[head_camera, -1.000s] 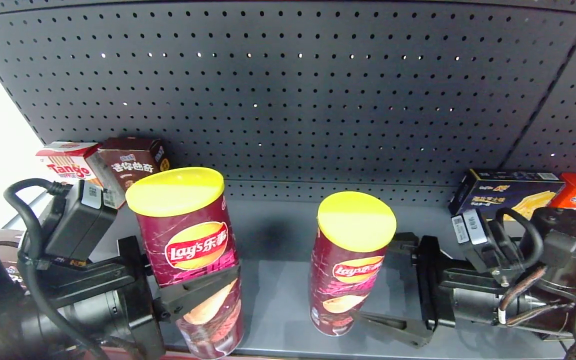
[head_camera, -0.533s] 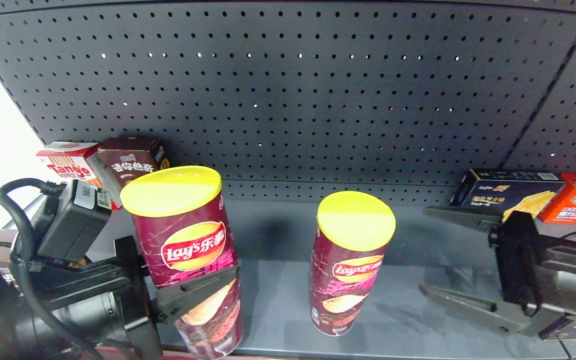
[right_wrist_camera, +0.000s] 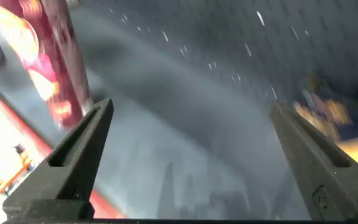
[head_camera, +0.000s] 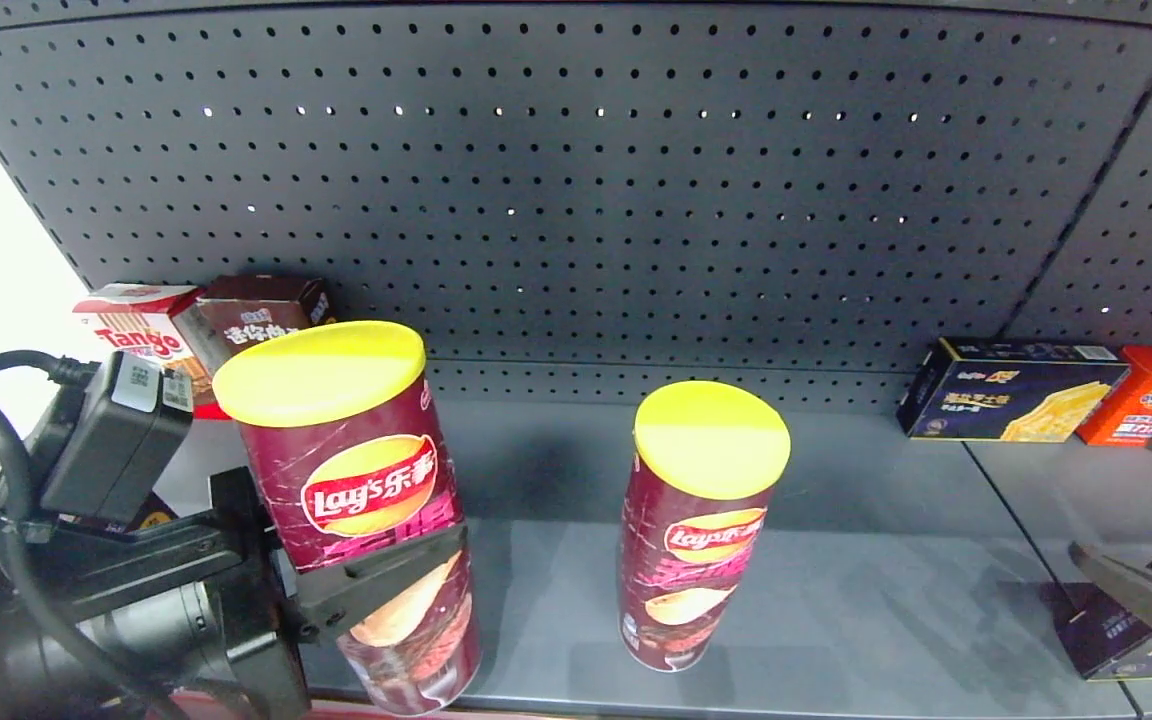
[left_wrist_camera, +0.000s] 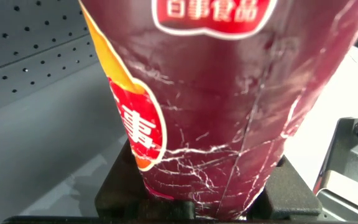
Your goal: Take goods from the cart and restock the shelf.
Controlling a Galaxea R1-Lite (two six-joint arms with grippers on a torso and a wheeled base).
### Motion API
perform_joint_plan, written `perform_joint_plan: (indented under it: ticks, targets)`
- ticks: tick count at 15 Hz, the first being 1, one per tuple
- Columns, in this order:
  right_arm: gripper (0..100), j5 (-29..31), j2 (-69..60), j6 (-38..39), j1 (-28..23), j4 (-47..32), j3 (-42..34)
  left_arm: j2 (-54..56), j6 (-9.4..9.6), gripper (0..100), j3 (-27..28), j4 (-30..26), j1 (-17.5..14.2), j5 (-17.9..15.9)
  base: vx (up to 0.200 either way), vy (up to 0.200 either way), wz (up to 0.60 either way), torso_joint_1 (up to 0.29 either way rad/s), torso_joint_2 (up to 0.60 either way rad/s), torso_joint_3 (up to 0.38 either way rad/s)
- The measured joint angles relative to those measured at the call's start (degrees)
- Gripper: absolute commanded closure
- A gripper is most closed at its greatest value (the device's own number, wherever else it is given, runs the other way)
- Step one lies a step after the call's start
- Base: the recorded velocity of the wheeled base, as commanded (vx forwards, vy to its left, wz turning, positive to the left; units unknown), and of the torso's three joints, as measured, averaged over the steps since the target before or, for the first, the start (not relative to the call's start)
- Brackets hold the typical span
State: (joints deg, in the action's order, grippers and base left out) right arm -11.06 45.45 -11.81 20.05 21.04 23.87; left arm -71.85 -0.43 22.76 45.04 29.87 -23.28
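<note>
Two maroon chip cans with yellow lids are at the grey shelf (head_camera: 866, 560). My left gripper (head_camera: 376, 575) is shut on the left can (head_camera: 356, 500) around its lower half, at the shelf's front edge; whether its base rests on the board I cannot tell. The same can (left_wrist_camera: 216, 112) shows close up in the left wrist view, between the left gripper's (left_wrist_camera: 204, 199) jaws. The second can (head_camera: 701, 520) stands upright and free in the shelf's middle. My right gripper (head_camera: 1111, 495) is open at the far right, well away from it. In the right wrist view that gripper (right_wrist_camera: 191, 106) holds nothing, with a can (right_wrist_camera: 48, 62) off to one side.
A red-and-white box (head_camera: 136, 330) and a brown box (head_camera: 256, 315) stand at the back left. A dark blue box (head_camera: 1021, 390) and an orange box (head_camera: 1151, 395) stand at the back right. A dark flat pack (head_camera: 1106, 625) lies front right. A pegboard wall (head_camera: 576, 180) closes the back.
My right gripper has left the middle can and drawn back to the right, staying open. The left gripper and its can have shifted slightly to the left.
</note>
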Motion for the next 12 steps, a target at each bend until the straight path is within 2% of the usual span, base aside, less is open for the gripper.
perform_joint_plan:
  ticks: [3,5,8,12]
  targets:
    - [0,5.97,-14.52,3.33,-2.80,-12.45,-0.55,0.57,0.00,100,-0.72,-0.05,-0.05,0.66,0.000,0.000,0.00,0.000,0.00,0.000]
    - [0,8.08,-22.43,6.02,-8.13,-16.86,-1.55,0.68,0.00,100,-1.34,0.06,0.04,0.66,0.000,0.000,0.00,0.000,0.00,0.000]
    - [0,8.83,-31.37,7.96,-13.41,-20.07,-5.57,0.82,0.10,100,-1.43,0.20,0.28,0.68,0.000,0.000,0.00,0.000,0.00,0.000]
    - [0,11.13,-38.18,8.70,-14.93,-21.28,-13.01,1.77,0.48,100,-1.34,0.06,0.37,1.10,0.000,0.000,0.00,0.000,0.00,0.000]
